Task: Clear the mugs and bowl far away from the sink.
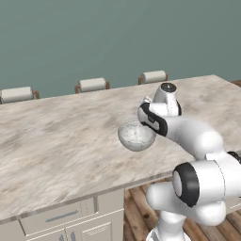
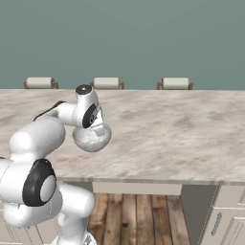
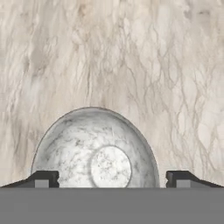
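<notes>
The bowl [image 1: 136, 137], white-grey and marbled, sits upright on the pale marble counter [image 1: 61, 141], not far from its near edge. My gripper [image 3: 111, 180] hovers directly over it, open. Its two dark fingertips [image 3: 42, 179] stand wide apart, one on each side of the bowl's rim, and grip nothing. In the right base view the bowl [image 2: 92, 138] lies just below the white hand, with the gripper [image 2: 98, 127] close above its rim. The mugs and the sink are out of view.
Three stool backs [image 1: 92, 84] line the counter's far side in front of a teal wall. Drawers and cabinet doors [image 1: 61, 219] run under the near edge. Wooden floor [image 2: 139, 215] lies below. The marble top [image 2: 182, 134] stretches wide to both sides of the bowl.
</notes>
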